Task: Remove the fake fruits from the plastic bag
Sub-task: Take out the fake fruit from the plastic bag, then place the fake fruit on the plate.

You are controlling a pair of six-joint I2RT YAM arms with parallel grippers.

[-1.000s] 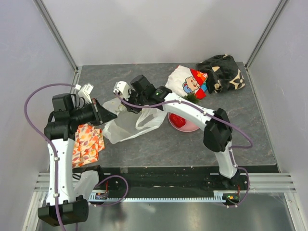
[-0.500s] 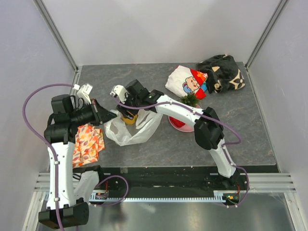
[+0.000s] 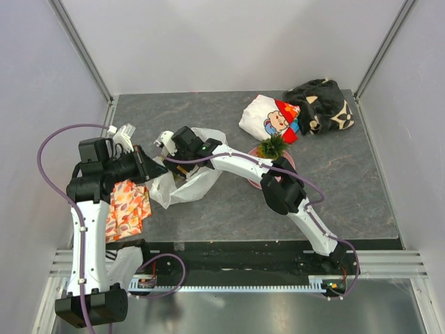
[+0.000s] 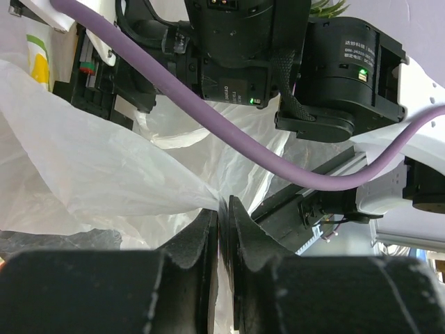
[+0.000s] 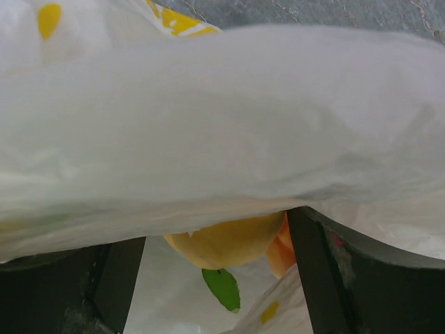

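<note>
The plastic bag (image 3: 188,186) lies crumpled at the left middle of the table. My left gripper (image 3: 151,169) is shut on a pulled-out fold of the bag (image 4: 104,174), the film pinched between its fingertips (image 4: 224,209). My right gripper (image 3: 181,170) reaches into the bag's mouth and is open wide (image 5: 217,243). Between its fingers, under the bag film (image 5: 222,125), sit a yellow fake fruit (image 5: 229,242) with a green leaf (image 5: 222,289) and an orange-pink peach (image 5: 279,254); neither finger touches them. A pineapple's green crown (image 3: 270,147) shows beside the right arm.
An orange patterned cloth (image 3: 125,207) lies under the left arm. A white bear cloth (image 3: 270,118) and a dark patterned cloth (image 3: 321,104) lie at the back right. A pink bowl (image 3: 286,163) sits by the pineapple. The right arm (image 3: 236,161) spans the table's middle.
My right gripper has moved down, pushed deeper into the bag and opened wide. The bag has bunched up around it. The left gripper keeps its pinch on the bag.
</note>
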